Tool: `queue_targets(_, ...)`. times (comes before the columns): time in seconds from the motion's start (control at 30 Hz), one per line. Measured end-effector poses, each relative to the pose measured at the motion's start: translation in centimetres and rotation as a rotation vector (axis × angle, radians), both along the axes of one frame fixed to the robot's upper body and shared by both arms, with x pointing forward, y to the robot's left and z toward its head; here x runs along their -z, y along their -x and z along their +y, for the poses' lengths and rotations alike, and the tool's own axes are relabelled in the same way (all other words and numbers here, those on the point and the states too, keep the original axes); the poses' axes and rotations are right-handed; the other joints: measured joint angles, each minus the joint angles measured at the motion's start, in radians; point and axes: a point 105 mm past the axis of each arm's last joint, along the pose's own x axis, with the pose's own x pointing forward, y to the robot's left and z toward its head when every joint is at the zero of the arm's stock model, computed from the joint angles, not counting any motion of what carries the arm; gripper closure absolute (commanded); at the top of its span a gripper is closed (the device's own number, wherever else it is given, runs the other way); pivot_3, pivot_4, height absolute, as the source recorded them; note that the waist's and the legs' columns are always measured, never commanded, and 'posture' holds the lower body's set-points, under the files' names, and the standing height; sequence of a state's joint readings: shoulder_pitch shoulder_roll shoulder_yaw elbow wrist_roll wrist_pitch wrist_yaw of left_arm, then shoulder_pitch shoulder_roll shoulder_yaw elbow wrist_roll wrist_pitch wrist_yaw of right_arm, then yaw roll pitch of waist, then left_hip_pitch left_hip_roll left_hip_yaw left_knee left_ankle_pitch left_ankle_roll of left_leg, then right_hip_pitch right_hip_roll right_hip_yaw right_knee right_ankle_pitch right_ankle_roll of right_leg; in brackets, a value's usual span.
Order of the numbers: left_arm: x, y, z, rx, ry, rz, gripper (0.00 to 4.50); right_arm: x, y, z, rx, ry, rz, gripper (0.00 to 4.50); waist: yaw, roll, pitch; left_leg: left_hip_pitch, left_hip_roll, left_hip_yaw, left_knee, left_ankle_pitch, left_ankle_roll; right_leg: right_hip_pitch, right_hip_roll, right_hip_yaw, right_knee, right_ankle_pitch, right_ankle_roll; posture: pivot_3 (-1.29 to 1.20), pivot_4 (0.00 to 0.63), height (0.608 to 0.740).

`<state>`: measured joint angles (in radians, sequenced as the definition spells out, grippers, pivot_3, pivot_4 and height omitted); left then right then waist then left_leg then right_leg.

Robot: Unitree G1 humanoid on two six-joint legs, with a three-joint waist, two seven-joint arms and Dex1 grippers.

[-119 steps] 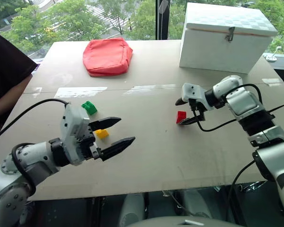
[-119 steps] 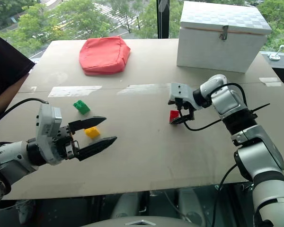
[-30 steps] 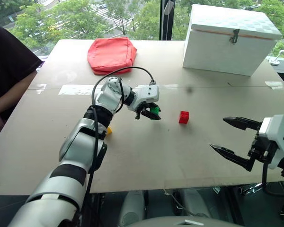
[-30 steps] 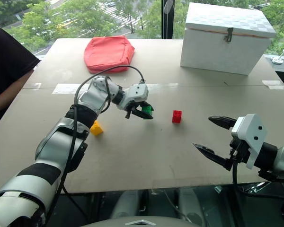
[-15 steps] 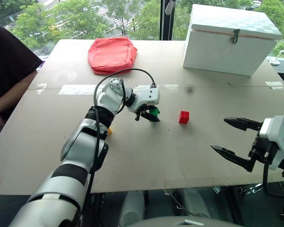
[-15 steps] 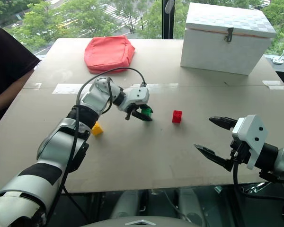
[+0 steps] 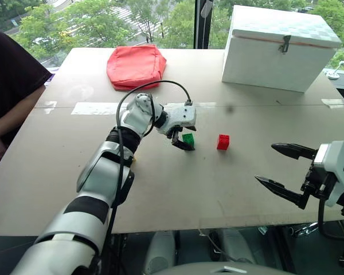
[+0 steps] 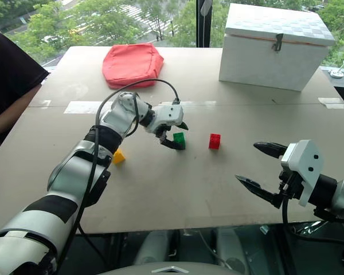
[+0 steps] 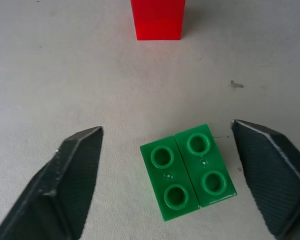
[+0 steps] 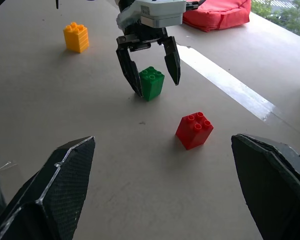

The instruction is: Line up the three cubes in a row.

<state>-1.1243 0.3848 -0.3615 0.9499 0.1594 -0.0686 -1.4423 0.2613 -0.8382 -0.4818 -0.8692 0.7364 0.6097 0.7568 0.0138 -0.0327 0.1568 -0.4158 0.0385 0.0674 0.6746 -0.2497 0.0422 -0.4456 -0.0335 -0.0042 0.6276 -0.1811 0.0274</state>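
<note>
Nearest you, your right gripper hangs over the table's right side with its black fingers spread wide and nothing between them, well apart from every cube.

Further in, on the matte beige table, your left gripper stands over the green cube, jaws parted. In the left wrist view the cube sits between the two fingers with a gap on each side, so it rests on the table rather than in a grip. It is a two-by-two studded brick, smooth glossy plastic, turned slightly askew to the fingers.

The red cube lies just to the right of the green one, near but not touching. The yellow cube sits off to the left, closer to you and partly behind your left forearm, well apart from the pair. Your left arm is the nearer one to it; I judge the coming move to be lifting clear of green and swinging back left for yellow.

Far back rest a soft red pouch and a hard white box with a metal latch. A person's dark sleeve shows at the left edge.
</note>
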Motion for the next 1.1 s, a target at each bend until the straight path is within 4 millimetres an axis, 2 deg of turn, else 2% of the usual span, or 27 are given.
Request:
queue_targets(0.07, -0.5, 0.1, 0.3, -0.002, 0.003, 0.0, 0.03, 0.0, 0.1, 0.0, -0.002, 0.002, 0.002, 0.0, -0.002, 0.0, 0.0, 0.0, 0.0, 0.0, 0.0, 0.0, 0.0, 0.0, 0.0, 0.0, 0.0, 0.0, 0.0, 0.0, 0.15, 0.74)
queue_targets(0.3, -4.8, 1.4, 3.2, -0.129, 0.185, 0.023, 0.03, -0.2, -0.3, 0.3, -0.02, -0.003, -0.012, 0.0, -0.006, 0.0, 0.0, 0.001, 0.001, -0.004, 0.0, 0.0, 0.0, 0.0, 0.0, 0.001, 0.002, 0.0, 0.0, 0.0, 0.15, 0.74)
queue_targets(0.33, -5.5, 2.2, 4.6, -0.199, 0.223, 0.026, 0.03, -0.2, -0.4, 0.6, -0.036, -0.01, -0.009, 0.0, -0.012, 0.0, 0.0, 0.002, 0.001, -0.004, 0.0, 0.0, 0.0, 0.0, 0.0, 0.001, 0.002, 0.0, 0.0, 0.0, 0.15, 0.74)
queue_targets(0.37, -5.7, 2.3, 5.0, -0.22, 0.231, 0.032, 0.03, -0.1, -0.4, 0.5, -0.036, -0.01, -0.005, 0.0, -0.013, 0.001, 0.0, 0.002, 0.001, -0.005, 0.0, 0.0, 0.0, 0.0, 0.0, 0.001, 0.002, 0.0, 0.0, 0.0, 0.15, 0.74)
queue_targets(0.43, -6.2, 3.6, 7.7, -0.395, 0.279, 0.006, 0.03, 0.1, -0.7, 0.8, -0.06, -0.017, 0.001, 0.0, -0.022, 0.001, 0.0, 0.002, 0.002, -0.005, 0.0, 0.0, 0.0, 0.0, 0.0, 0.001, 0.004, 0.0, 0.001, 0.0, 0.15, 0.74)
queue_targets(0.5, -6.5, 4.2, 8.8, -0.529, 0.33, 0.004, 0.03, 0.3, -0.9, 0.9, -0.071, -0.024, 0.008, 0.0, -0.021, 0.001, 0.0, 0.002, 0.002, -0.006, 0.001, 0.0, 0.0, 0.0, 0.0, 0.001, 0.004, 0.0, 0.001, 0.0, 0.15, 0.74)
queue_targets(0.6, -5.7, 5.8, 11.3, -0.748, 0.338, 0.015, 0.03, 0.6, -1.2, 1.6, -0.117, -0.041, 0.019, 0.0, -0.019, 0.001, 0.0, 0.003, 0.001, -0.006, 0.002, 0.0, 0.0, 0.0, 0.0, 0.001, 0.005, -0.001, 0.001, 0.0, 0.15, 0.74)
queue_targets(0.7, -4.4, 7.4, 13.1, -0.866, 0.294, 0.036, 0.03, 0.6, -1.3, 2.2, -0.158, -0.052, 0.018, 0.0, -0.02, 0.0, 0.0, 0.004, 0.001, -0.006, 0.002, 0.0, 0.0, 0.001, 0.0, 0.001, 0.006, -0.001, 0.001, 0.0, 0.15, 0.74)
queue_targets(0.9, -2.3, 9.1, 15.6, -0.827, 0.18, 0.034, 0.03, 1.0, -1.7, 2.5, -0.188, -0.054, 0.032, 0.0, -0.013, 0.0, 0.0, 0.003, 0.001, -0.006, 0.002, 0.0, 0.0, 0.0, -0.001, 0.001, 0.006, -0.001, 0.0, 0.0, 0.15, 0.74)
queue_targets(1.0, -2.3, 9.1, 16.5, -0.783, 0.133, 0.008, 0.03, 0.9, -1.7, 2.6, -0.191, -0.056, 0.025, 0.0, -0.003, 0.001, 0.0, 0.004, 0.001, -0.005, 0.002, 0.0, 0.0, 0.0, -0.001, 0.001, 0.006, -0.001, 0.0, 0.0, 0.15, 0.74)
queue_targets(1.1, -1.4, 8.7, 16.8, -0.747, 0.108, 0.024, 0.03, 1.1, -1.6, 2.7, -0.184, -0.054, 0.027, 0.0, 0.005, 0.001, 0.0, 0.003, 0.001, -0.005, 0.002, 0.0, 0.0, 0.0, -0.002, 0.0, 0.005, -0.001, 0.0, 0.0, 0.15, 0.74)
